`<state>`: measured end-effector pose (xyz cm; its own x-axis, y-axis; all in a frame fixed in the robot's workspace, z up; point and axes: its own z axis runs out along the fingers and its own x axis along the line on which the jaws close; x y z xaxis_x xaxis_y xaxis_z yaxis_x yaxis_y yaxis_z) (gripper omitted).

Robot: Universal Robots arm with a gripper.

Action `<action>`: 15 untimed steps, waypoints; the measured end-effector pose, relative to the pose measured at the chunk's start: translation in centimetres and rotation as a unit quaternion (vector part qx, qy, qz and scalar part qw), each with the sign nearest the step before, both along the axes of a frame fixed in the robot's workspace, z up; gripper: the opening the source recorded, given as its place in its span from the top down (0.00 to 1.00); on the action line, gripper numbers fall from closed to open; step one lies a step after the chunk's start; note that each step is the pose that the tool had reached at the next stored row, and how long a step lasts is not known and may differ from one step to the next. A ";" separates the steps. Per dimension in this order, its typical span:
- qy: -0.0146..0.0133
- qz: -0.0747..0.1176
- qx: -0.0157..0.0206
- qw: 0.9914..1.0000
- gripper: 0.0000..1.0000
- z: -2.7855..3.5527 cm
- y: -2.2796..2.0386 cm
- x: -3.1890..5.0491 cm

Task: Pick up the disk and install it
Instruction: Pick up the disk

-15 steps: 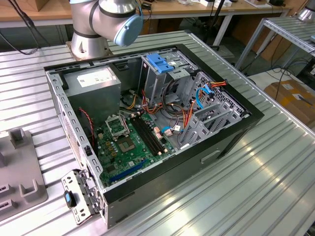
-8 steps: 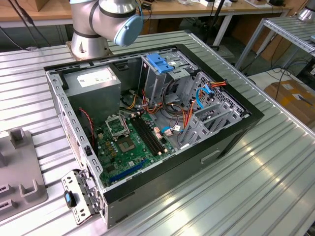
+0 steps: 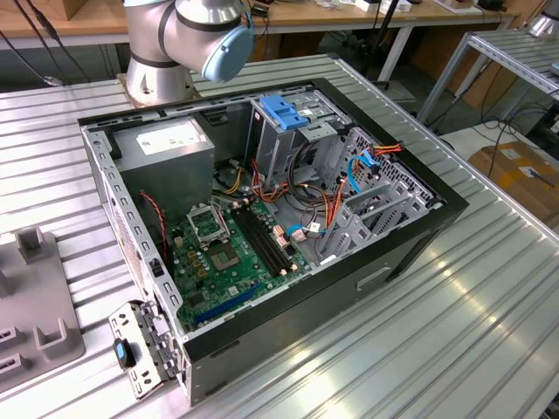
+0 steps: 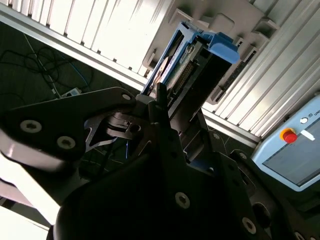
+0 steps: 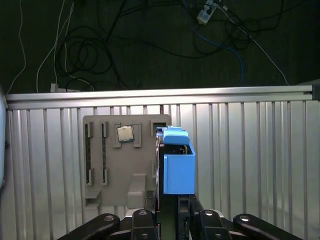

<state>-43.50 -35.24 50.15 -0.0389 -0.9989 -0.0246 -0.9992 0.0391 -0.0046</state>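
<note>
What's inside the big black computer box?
A green motherboard, a grey power supply, a drive cage with a blue latch, and coloured cables. Whatever lies under the cage and power supply is covered.

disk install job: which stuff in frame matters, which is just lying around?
Job: disk, in its light-blue frame; gripper at the disk; open PC case.
Lying about: CPU chip on the grey holder tray; teach pendant; floor cables; power supply.
</note>
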 end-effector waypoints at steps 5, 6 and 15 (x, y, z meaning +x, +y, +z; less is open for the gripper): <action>0.000 0.000 0.000 1.000 0.65 0.01 0.00 0.00; 0.000 0.000 0.000 1.000 0.65 0.01 0.00 0.00; 0.000 0.000 0.000 1.000 0.65 0.02 0.00 1.03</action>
<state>-42.47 -35.25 50.17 -0.0389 -0.9989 -0.0245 -0.9992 0.0390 -0.0046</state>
